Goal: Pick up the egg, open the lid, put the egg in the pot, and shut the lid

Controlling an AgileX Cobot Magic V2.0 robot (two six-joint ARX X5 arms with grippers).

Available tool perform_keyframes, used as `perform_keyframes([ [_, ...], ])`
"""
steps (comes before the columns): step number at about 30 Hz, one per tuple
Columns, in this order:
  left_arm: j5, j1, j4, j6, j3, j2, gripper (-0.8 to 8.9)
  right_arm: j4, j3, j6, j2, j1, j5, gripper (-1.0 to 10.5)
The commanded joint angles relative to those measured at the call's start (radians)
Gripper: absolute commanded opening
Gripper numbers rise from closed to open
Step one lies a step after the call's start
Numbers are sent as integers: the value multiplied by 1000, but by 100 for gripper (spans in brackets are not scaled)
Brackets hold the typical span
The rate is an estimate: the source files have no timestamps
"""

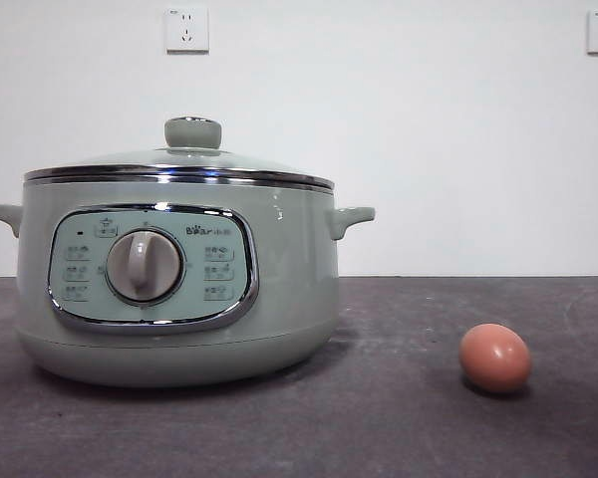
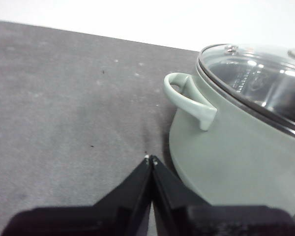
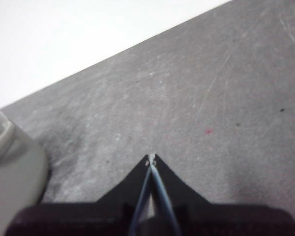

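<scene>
I must part the closed right gripper [image 3: 151, 158] and straddle the egg [image 1: 494, 358], lower right, gently; left gripper [image 2: 151, 159] waits pinched together.

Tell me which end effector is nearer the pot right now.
Left. The left end effector sits shut close beside the pot, by its side handle. The right end effector, also shut, is over bare table, with only the pot's edge in its view.

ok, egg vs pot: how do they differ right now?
The egg is small and reddish-brown; the pot is large and pale sage-green. The egg lies bare on the table; the pot is covered by its lid. Both rest on the table, apart, ungripped.
</scene>
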Motion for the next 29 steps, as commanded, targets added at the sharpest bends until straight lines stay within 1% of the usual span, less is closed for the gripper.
perform_keyframes([
  [1, 40, 3, 5, -42, -10, -3, -6, -9, -8, 53, 0, 0, -22, -4],
  [4, 65, 3, -4, -46, 17, -3, -6, -27, 14, 72, 2, 0, -35, -10],
  [8, 57, 3, -45, -58, 101, 5, -6, -64, 76, 71, 31, 0, -35, -11],
  [14, 59, 3, -128, -64, 275, 102, -6, -136, 248, 65, 158, 0, -53, -10],
  [15, 66, 3, -129, -64, 304, 129, -6, -154, 285, 55, 186, 0, -53, -10],
  [20, 76, 3, -131, -62, 440, 253, -6, -233, 460, -43, 336, 0, -58, -10],
  [22, 103, 3, -132, -60, 496, 305, -6, -266, 532, -79, 397, 0, -85, -10],
  [25, 154, 3, -133, -59, 568, 389, -5, -307, 630, -108, 488, 0, -140, -7],
  [29, 284, 3, -134, -58, 650, 498, -4, -371, 747, -126, 602, 0, -229, -1],
])
